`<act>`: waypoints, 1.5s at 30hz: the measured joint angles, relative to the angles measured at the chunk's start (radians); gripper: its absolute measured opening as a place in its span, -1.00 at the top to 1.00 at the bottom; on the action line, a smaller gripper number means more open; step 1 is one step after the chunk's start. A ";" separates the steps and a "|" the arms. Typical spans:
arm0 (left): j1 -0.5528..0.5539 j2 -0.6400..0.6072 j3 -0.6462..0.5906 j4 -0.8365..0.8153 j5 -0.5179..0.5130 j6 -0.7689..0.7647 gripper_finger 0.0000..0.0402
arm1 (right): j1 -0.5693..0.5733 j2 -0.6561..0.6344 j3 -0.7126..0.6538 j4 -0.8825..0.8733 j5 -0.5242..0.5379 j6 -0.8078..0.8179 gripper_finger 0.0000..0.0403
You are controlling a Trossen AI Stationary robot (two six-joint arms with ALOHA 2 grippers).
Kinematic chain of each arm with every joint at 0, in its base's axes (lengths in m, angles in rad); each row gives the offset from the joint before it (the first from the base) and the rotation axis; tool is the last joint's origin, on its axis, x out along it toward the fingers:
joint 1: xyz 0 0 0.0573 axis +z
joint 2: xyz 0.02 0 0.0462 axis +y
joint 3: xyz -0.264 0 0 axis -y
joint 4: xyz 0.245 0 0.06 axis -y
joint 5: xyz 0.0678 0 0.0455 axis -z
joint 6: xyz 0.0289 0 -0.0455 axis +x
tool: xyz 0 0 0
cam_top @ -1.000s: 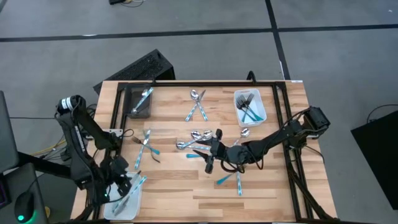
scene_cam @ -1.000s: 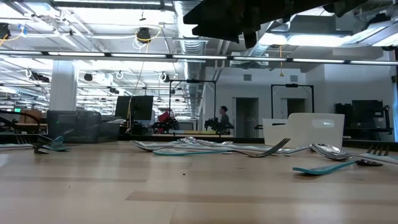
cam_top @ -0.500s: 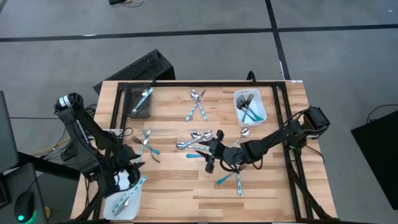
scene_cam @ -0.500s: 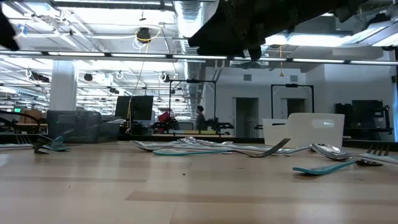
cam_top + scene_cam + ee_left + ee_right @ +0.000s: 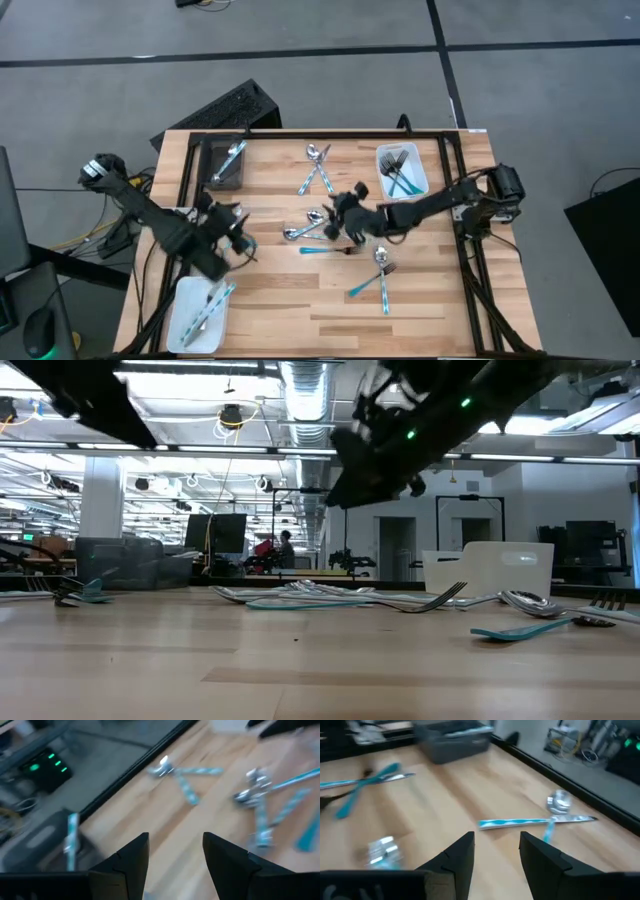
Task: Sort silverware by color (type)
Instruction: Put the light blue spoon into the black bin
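Observation:
Silverware with teal handles lies loose on the wooden table [image 5: 290, 300]: a crossed spoon and knife toward the far edge, a pile [image 5: 308, 224] in the middle, forks [image 5: 238, 240] at the left, and more pieces [image 5: 375, 280] toward the near right. My left gripper [image 5: 240, 228] [image 5: 175, 840] hovers open above the left forks, with nothing between its fingers. Over the right end of the middle pile, my right gripper [image 5: 340, 208] [image 5: 496, 837] also hangs open and empty. Both stay well above the table in the low view.
A dark grey bin [image 5: 228, 165] at the far left holds one piece. A white tray [image 5: 402, 172] at the far right holds forks, and another white tray [image 5: 198, 318] at the near left holds a few pieces. A black frame [image 5: 450, 140] borders the table.
My left gripper has swung from above the near-left white tray toward the far edge and the table's middle, turning as it went, and now hangs over the left forks. My right gripper has moved toward the far edge, onto the middle pile. The silverware has stayed put.

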 joint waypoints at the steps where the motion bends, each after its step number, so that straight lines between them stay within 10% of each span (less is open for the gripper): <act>1: 0.036 -0.014 -0.014 0.019 0.006 0.045 0.13 | -0.033 0.001 0.000 -0.001 -0.027 0.000 0.12; 15: 0.434 -0.258 -0.387 0.862 0.294 0.818 0.13 | -0.309 0.009 0.000 0.058 -0.333 0.004 0.12; 25: 0.759 -0.297 -0.425 1.233 0.585 1.207 0.13 | -0.371 0.009 0.005 0.059 -0.385 0.074 0.12; 45: 1.026 -0.296 -0.425 1.346 0.760 1.318 0.13 | -0.393 0.372 0.405 -0.344 -0.372 0.117 0.18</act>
